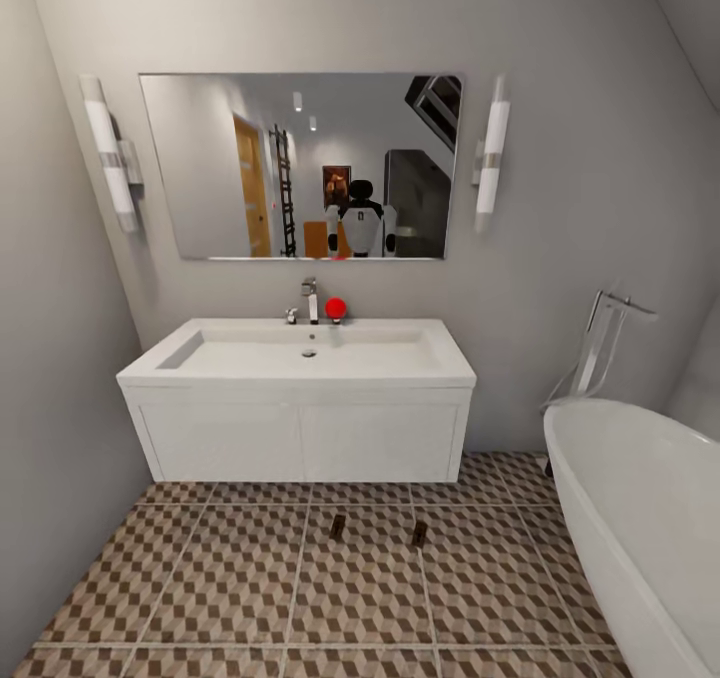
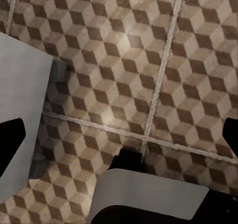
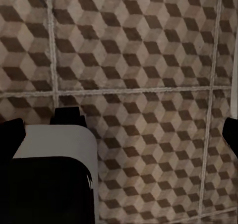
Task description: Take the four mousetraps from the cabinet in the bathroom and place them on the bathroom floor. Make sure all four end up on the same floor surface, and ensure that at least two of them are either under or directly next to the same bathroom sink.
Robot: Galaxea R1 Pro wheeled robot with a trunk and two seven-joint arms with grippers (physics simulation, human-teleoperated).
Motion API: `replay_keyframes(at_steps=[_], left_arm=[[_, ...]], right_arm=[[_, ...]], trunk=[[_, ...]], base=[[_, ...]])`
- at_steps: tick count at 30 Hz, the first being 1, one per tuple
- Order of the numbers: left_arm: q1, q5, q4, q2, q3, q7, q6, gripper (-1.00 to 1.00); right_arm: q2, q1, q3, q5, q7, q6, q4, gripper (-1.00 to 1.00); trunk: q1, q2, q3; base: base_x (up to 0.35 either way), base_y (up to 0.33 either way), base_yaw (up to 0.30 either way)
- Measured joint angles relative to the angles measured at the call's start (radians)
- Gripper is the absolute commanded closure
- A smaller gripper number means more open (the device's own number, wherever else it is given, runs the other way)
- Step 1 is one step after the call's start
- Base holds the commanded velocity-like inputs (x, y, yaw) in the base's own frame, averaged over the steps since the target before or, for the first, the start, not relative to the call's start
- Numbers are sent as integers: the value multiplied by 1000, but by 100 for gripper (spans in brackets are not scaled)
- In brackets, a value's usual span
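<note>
Black fingers: left pair (image 2: 119, 135) seen at the two side edges of the left wrist view, spread wide, nothing between them. Right pair (image 3: 119, 132) likewise at the side edges of the right wrist view, spread wide, empty. Both point down at floor (image 2: 148, 50), probably parked there while the robot travels or looks around.

Floor: brown-and-beige cube tiles, pale grout. White and dark body panels of the robot intrude on both wrist views.

Mousetraps, two items: small brown boards with dark parts, lying on the floor in front of the sink unit (image 1: 300, 438). Left trap (image 1: 337, 526) and right trap (image 1: 419, 533) lie near each other, just beyond the unit's front edge. Judged: set there to meet the next-to-sink condition. Two traps apparently outstanding.

Sink unit: white, wall-hung, chrome tap (image 1: 310, 301), small red object (image 1: 335, 307) beside the tap.

Mirror (image 1: 200, 158): above the sink, reflecting the white robot and a doorway.

Wall lamps: one each side of the mirror.

Bathtub (image 1: 640, 518): white, standing at the sink's right.
</note>
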Motion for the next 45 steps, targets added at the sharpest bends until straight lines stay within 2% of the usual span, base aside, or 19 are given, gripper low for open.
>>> replay_keyframes(at_steps=[5,11,22,45], left_arm=[[29,1,0,0,0,-35,0,-100],[62,0,0,-3,0,-78,-2,-100],[69,1,0,-5,0,-84,-2,-100],[69,-12,-18,8,-5,-86,-7,-100]], right_arm=[[2,36,-2,-3,4,-1,0,-100],[7,63,-4,-5,18,-18,0,-100],[8,67,-6,-8,23,-28,0,-100],[11,68,-6,-6,23,-28,0,-100]], trunk=[[-19,35,16],[-19,35,16],[-19,35,16],[-19,35,16]], base=[[0,0,0],[0,0,0],[0,0,12],[0,0,244]])
